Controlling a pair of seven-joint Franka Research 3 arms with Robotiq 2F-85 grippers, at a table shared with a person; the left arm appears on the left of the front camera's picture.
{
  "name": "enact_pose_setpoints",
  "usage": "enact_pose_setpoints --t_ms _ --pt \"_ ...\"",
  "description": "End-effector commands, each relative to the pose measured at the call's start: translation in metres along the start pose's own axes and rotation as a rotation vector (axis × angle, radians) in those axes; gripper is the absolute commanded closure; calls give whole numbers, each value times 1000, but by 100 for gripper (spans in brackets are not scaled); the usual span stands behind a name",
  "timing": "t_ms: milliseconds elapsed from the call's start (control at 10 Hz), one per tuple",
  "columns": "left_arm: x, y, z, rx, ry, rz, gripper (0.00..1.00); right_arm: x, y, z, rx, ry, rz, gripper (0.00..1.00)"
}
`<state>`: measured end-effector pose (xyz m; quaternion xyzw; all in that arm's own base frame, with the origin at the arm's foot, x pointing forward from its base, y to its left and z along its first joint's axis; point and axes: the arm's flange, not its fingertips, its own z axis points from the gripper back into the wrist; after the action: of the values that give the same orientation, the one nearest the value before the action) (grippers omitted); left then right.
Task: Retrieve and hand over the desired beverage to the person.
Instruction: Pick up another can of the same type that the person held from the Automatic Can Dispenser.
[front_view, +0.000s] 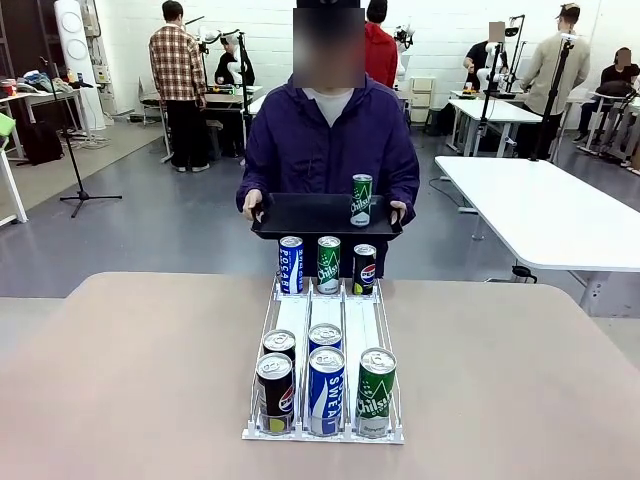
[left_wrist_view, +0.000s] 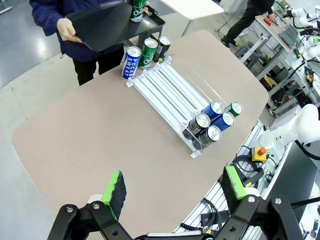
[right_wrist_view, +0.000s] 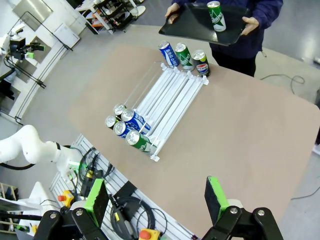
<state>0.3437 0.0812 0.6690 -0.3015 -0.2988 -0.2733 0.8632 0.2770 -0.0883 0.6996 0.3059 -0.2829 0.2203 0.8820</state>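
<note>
The green can (front_view: 361, 199) stands upright on the right part of the black tray (front_view: 300, 216), which the person (front_view: 330, 140) holds in both hands just past the far edge of the table (front_view: 130, 380). Mid-table we see the rack (front_view: 346, 325), with three cans (front_view: 328, 263) at its far end and five cans (front_view: 326, 388) at its near end. Our left gripper (left_wrist_view: 174, 187) and right gripper (right_wrist_view: 156, 194) hang high over the table, jaws spread wide and empty.

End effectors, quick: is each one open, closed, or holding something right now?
Left end effector: open, holding nothing.
Right end effector: open, holding nothing.
</note>
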Motion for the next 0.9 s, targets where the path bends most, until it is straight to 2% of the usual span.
enact_pose_setpoints --t_ms 0,400,500,600,800 --pt "0 0 0 0 0 0 0 0 -3 -2 10 3 13 0" --pt "51 -101 -91 210 404 -105 0 0 -3 -2 10 3 13 0" --pt "61 -134 -116 251 457 -92 0 0 -3 -2 10 3 13 0" --pt "67 -164 -155 391 442 19 0 0 -3 -2 10 3 13 0" --pt "62 -196 -217 510 478 159 0 0 -3 -2 10 3 13 0"
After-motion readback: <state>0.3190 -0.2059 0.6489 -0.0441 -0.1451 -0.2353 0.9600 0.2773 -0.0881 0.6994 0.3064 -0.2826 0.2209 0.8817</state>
